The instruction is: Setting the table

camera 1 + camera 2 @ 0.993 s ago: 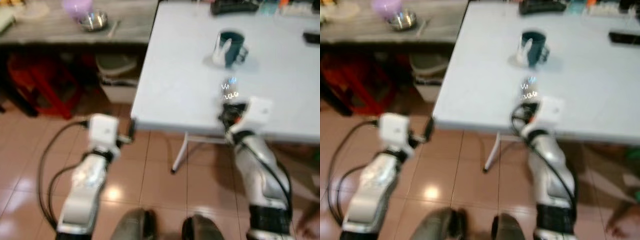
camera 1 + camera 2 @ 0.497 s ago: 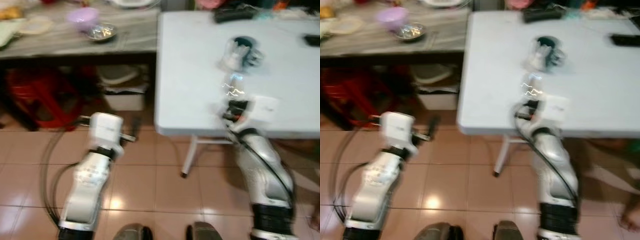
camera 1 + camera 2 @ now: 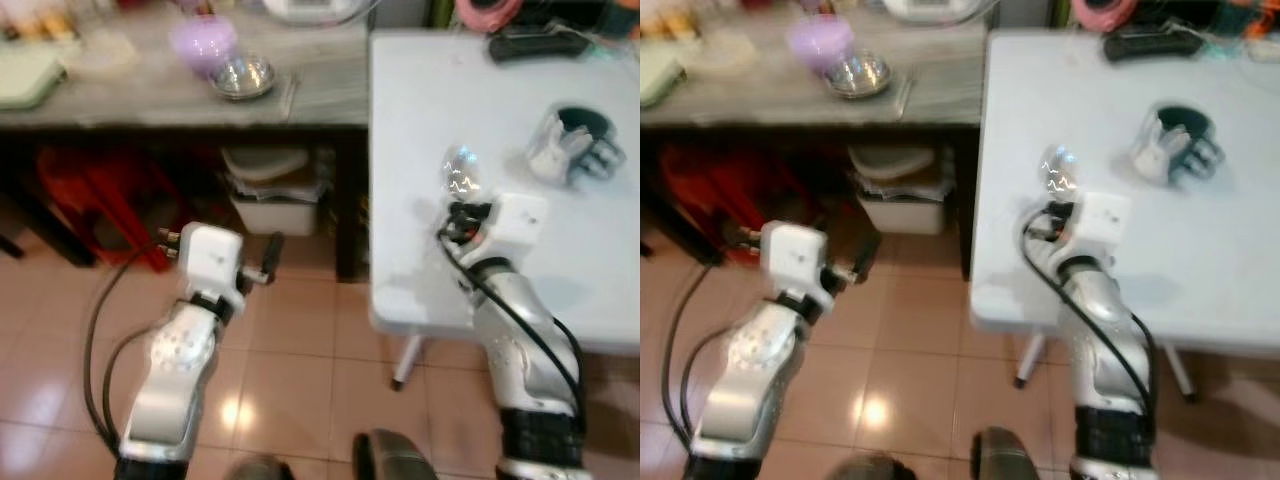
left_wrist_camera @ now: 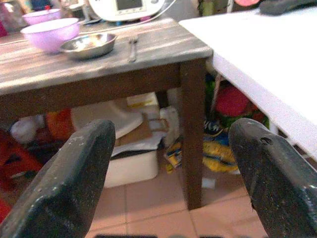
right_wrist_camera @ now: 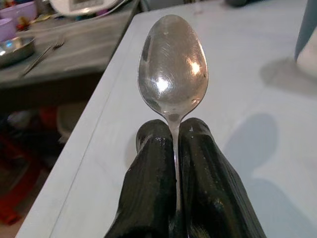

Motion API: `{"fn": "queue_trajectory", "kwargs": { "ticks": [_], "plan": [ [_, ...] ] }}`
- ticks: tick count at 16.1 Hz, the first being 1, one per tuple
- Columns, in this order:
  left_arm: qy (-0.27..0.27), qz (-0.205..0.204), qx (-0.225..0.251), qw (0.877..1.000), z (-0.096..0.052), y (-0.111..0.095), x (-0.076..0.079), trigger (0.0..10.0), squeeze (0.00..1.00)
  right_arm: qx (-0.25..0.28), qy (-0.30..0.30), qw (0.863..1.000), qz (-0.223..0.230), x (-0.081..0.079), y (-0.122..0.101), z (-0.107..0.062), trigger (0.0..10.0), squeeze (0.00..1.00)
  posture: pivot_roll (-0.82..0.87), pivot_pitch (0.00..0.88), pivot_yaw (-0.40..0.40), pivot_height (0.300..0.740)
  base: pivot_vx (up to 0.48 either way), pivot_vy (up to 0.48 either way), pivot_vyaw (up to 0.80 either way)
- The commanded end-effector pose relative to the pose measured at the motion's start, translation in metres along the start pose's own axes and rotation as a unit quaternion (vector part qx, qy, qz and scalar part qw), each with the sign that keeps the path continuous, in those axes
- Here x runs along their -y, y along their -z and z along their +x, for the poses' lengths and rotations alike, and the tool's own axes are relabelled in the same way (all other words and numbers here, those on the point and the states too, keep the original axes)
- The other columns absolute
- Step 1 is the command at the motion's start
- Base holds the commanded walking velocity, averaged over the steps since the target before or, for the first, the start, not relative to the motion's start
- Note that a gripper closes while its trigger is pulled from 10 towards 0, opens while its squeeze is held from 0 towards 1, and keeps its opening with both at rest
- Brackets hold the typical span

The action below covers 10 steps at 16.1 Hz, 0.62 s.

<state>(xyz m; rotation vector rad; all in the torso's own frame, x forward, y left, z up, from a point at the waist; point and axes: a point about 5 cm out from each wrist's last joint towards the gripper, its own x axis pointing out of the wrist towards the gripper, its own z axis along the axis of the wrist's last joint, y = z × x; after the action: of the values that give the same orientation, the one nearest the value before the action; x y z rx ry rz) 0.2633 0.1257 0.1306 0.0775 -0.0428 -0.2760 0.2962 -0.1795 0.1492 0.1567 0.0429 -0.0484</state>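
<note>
The right tool (image 5: 173,163) is pinching a spoon (image 5: 173,67) by its neck, bowl pointing forward, hovering above the white table (image 3: 420,110) near its edge. A dark mug (image 3: 580,140) is sitting well apart, farther in. The left tool (image 4: 168,168) is hanging wide open and empty above the floor, facing the wooden side table (image 4: 99,54). Risk here: that thin neck could be twisting in the pinch, or the spoon landing too near the edge and sliding off.

head stereo: looking down | wrists: close, forward | shared: white table (image 3: 420,130)
</note>
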Motion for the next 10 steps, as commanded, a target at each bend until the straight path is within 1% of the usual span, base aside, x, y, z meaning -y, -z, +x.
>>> {"fn": "queue_trajectory", "kwargs": {
  "ticks": [1,10],
  "plan": [
    [-0.011,0.010,-0.002,1.000,-0.0024,-0.0006,-0.0088,10.0,0.00,0.009,-0.018,1.000,0.005,-0.0095,-0.0038,0.0006,10.0,0.00,-0.01,0.097,0.055,0.740,0.360,0.315,0.00],
    [-0.011,0.010,-0.002,1.000,-0.0024,-0.0006,-0.0088,10.0,0.00,0.009,-0.018,1.000,0.005,-0.0095,-0.0038,0.0006,10.0,0.00,-0.01,0.097,0.055,0.740,0.360,0.315,0.00]
  ]
}}
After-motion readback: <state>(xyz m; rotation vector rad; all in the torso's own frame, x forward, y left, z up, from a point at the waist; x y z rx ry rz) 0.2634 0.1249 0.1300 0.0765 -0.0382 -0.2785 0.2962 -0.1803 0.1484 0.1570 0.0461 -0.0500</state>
